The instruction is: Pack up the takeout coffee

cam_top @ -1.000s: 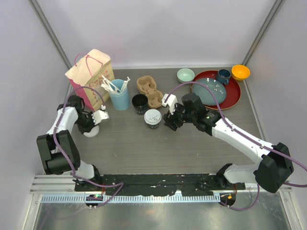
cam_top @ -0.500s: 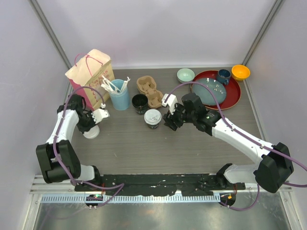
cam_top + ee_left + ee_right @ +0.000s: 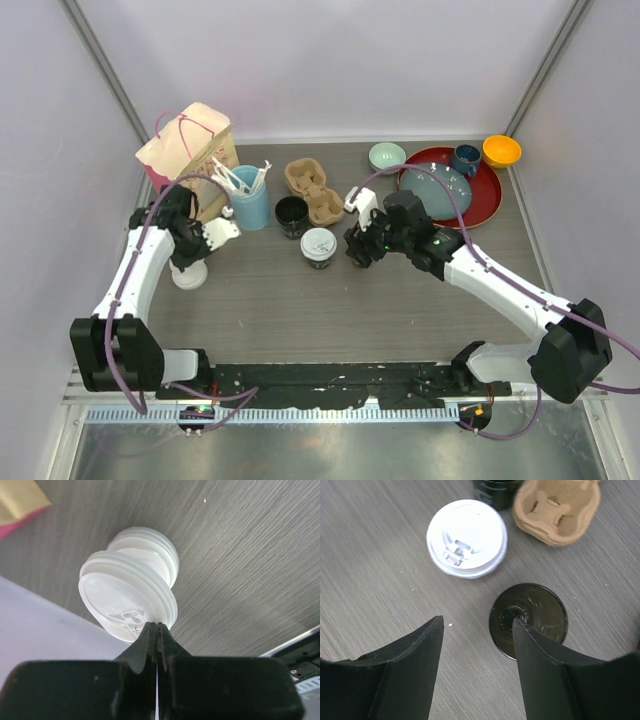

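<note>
L gripper (image 3: 154, 628) pinches round white plastic lid (image 3: 122, 600); R gripper (image 3: 477, 625) gaping over open black cup (image 3: 540, 611), hidden in top view.

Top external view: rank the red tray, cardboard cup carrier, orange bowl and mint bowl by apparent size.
Largest: red tray, then cardboard cup carrier. The orange bowl and mint bowl look about alike.

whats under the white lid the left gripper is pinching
A second white lid lies on the table below it, only its far edge showing. The pinched lid, in the shut left gripper, covers the rest, so whether they touch cannot be seen.
</note>
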Robot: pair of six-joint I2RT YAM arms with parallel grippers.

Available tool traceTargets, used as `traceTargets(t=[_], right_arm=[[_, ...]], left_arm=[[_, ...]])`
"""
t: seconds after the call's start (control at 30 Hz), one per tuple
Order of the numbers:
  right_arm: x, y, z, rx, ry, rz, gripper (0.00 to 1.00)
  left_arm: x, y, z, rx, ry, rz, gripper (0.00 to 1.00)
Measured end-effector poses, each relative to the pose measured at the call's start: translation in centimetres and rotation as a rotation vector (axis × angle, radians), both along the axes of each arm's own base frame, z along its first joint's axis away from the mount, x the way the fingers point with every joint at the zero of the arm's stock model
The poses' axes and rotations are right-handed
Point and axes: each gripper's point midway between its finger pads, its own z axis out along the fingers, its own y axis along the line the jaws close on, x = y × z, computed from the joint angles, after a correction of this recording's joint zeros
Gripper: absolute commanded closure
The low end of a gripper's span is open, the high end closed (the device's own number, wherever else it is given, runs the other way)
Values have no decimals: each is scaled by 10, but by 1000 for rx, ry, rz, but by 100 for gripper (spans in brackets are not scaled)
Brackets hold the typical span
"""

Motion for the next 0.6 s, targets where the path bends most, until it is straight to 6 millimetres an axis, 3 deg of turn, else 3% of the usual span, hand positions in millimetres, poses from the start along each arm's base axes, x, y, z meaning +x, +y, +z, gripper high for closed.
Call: traceTargets(t=[0.13,0.33,0.5,0.6], right_arm=[[17,-16,8,50,34,-130,37],[49,-62,20,172,99,-404,37],[69,-93,16,250,167,-578,46],[74,-93,-6,238,243,-620,47]], left_arm=[[8,-26,45,7,-72,5,100],[11,-77,111,-37,-189,-34,100],[6,-139,133,-53,-211,-167,100],[7,-178,130,-49,-185,-251,100]])
